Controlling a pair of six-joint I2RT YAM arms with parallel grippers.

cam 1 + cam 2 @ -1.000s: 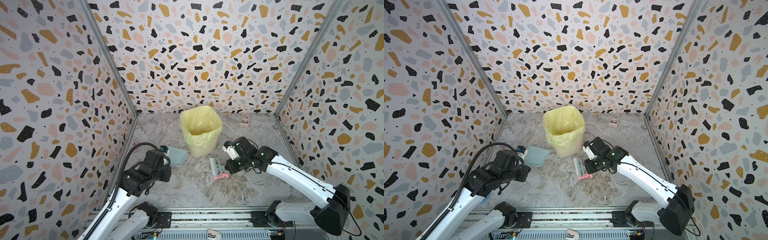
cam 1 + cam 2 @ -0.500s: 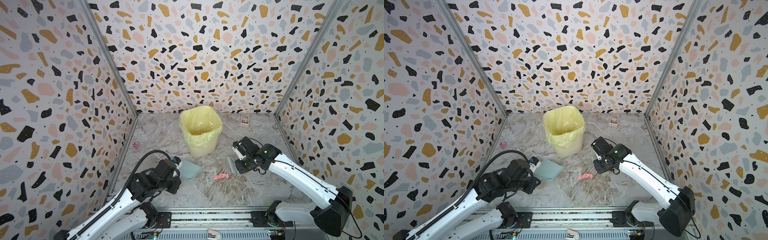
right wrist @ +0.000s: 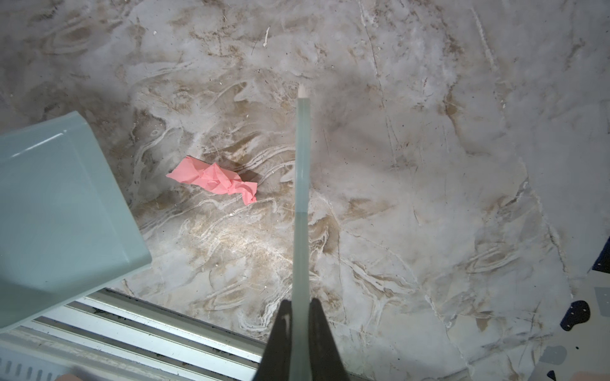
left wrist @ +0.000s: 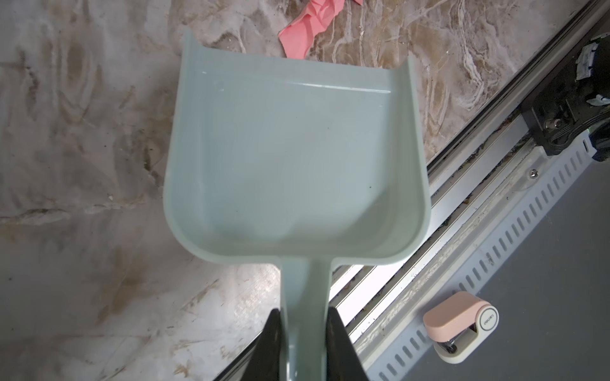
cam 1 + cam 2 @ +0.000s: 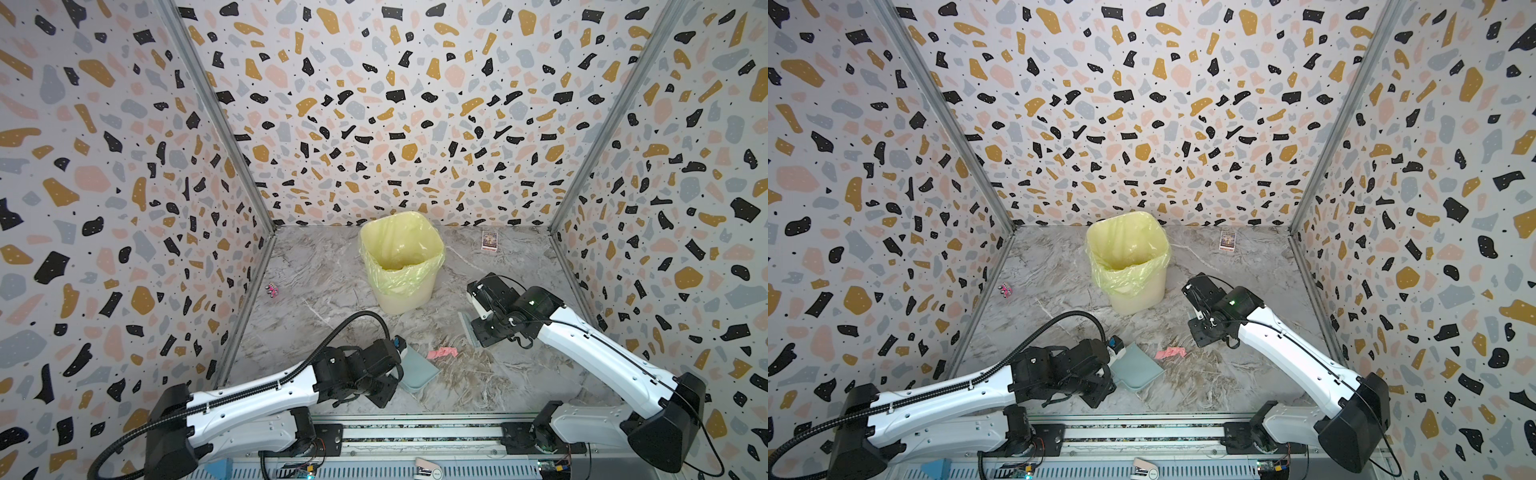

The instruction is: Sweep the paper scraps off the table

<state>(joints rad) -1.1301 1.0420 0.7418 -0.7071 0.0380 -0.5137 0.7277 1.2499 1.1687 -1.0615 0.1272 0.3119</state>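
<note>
One pink crumpled paper scrap [image 5: 442, 353] [image 3: 214, 179] lies on the marble table [image 5: 332, 291] near the front, just off the open lip of a pale green dustpan [image 5: 417, 368] [image 4: 293, 158]. The pan is empty. My left gripper [image 4: 305, 316] is shut on the dustpan's handle. A thin pale green brush [image 3: 302, 198] [image 5: 467, 328] is clamped by its handle in my shut right gripper [image 3: 300, 310]. It stands a short way to the right of the scrap without touching it. No other scraps show.
A cream bin with a yellow liner [image 5: 401, 262] stands behind the scrap, mid-table. A printed card [image 5: 489, 240] lies at the back right, and a small pink-and-black toy [image 5: 272, 289] by the left wall. The metal front rail [image 5: 415, 432] runs just in front of the dustpan.
My left arm has carried the dustpan forward and to the right, up to the pink scrap. My right gripper has drawn the brush to the right, off the scrap.
</note>
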